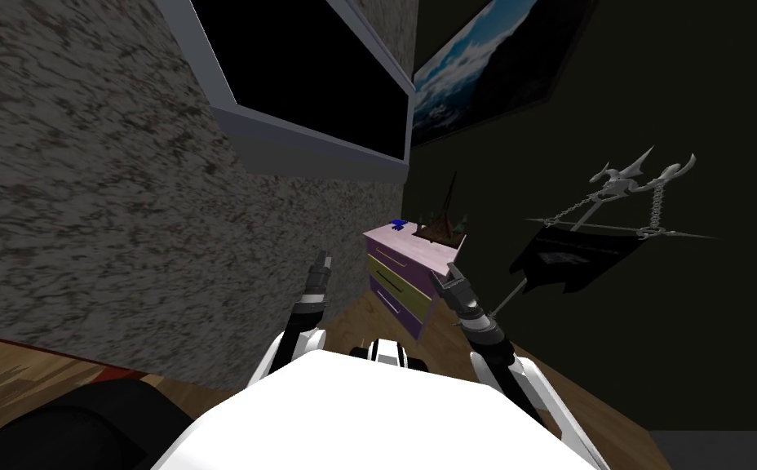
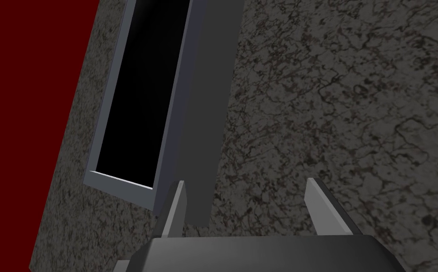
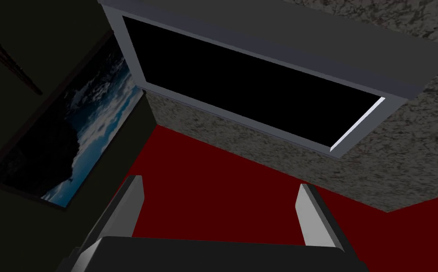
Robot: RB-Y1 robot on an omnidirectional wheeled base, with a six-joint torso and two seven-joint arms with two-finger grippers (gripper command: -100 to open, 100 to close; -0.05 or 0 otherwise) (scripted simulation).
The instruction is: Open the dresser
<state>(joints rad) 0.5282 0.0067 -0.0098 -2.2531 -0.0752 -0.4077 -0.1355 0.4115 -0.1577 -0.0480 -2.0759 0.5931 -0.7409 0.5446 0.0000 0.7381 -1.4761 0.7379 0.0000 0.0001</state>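
The dresser [image 1: 405,281] stands in the corner ahead, small and low, with a pale pink top and purple and olive drawer fronts, each with a thin light handle; all drawers look closed. My right gripper [image 1: 444,279] is raised just in front of the dresser's right front corner, apart from it. In the right wrist view that gripper [image 3: 220,205] stands open with nothing between its fingers. My left gripper [image 1: 320,263] is raised left of the dresser, close to the speckled wall, and in the left wrist view it [image 2: 246,203] is open and empty too.
A small blue item [image 1: 396,224] and a dark spiky plant [image 1: 444,220] sit on the dresser top. A black banner on an ornate metal stand [image 1: 581,253] hangs to the right. The speckled wall [image 1: 124,204] runs close along my left. Wooden floor [image 1: 352,318] lies before the dresser.
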